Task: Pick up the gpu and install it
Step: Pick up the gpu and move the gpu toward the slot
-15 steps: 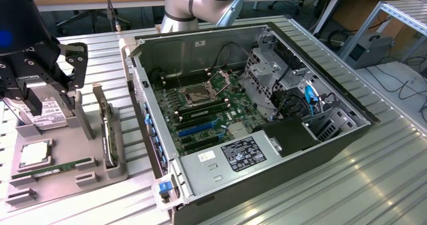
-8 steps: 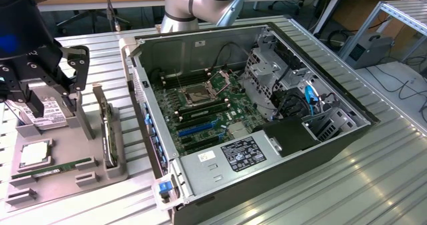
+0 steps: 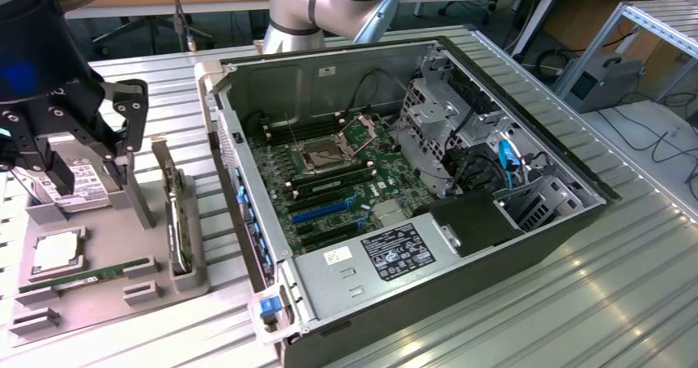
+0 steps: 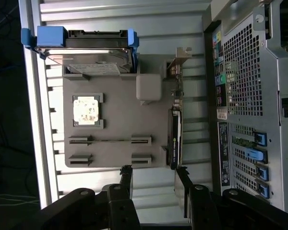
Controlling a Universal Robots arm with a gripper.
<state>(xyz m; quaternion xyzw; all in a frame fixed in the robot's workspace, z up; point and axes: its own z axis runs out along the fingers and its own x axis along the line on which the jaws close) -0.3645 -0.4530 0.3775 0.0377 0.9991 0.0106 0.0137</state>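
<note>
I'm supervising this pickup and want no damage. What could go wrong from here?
The gpu stands thin on edge in the grey holder; the open gripper is not centred over it, so it might strike the card. Gripped off-centre, the card could tilt. The holder's block beside it may obstruct the gripper.

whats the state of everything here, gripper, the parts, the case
gpu: standing on edge in the grey fixture, not picked up
gripper: open, empty, close to one end of the gpu
hard drive: propped tilted in the fixture
processor chip: flat in its pocket
memory stick: on edge in its slots
computer case: on its side, panel off, inside exposed
</note>
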